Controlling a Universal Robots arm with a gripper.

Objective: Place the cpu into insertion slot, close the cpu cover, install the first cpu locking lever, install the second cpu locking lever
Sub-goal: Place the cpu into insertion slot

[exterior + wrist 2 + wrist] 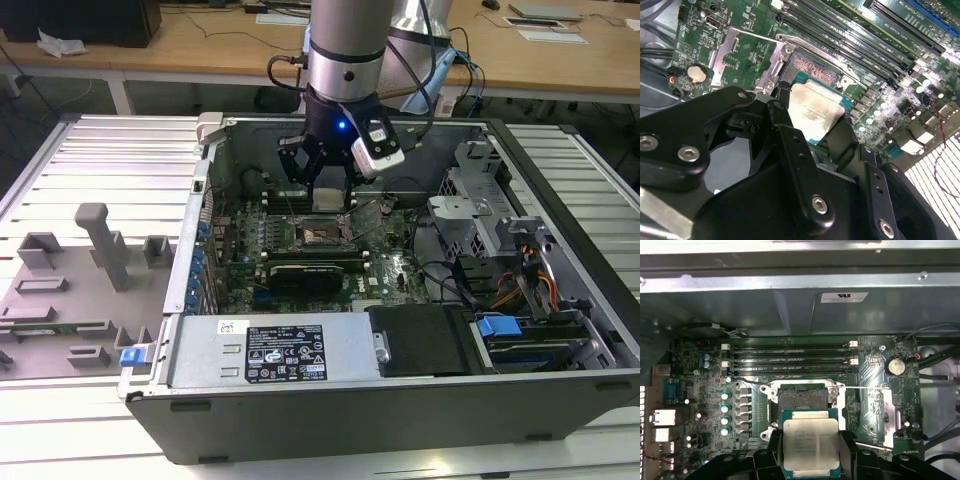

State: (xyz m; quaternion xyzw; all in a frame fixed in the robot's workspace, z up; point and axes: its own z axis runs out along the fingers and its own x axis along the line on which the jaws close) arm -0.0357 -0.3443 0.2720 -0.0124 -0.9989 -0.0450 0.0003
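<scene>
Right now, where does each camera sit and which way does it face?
Exterior view: off the arm, looking down into the open computer case; arm and pincer show.
First wrist view: at the wrist, facing the insertion slot; pincer fingers show.
Second wrist view: at the wrist, angled across the motherboard; pincer linkage shows.
Both wrist views share the cpu held in the pincer.

The exterior view looked down on the whole case (400, 405); both wrist views, close above, shared the cpu (811, 442) (815, 107) and slot (802, 399) (812, 67).
</scene>
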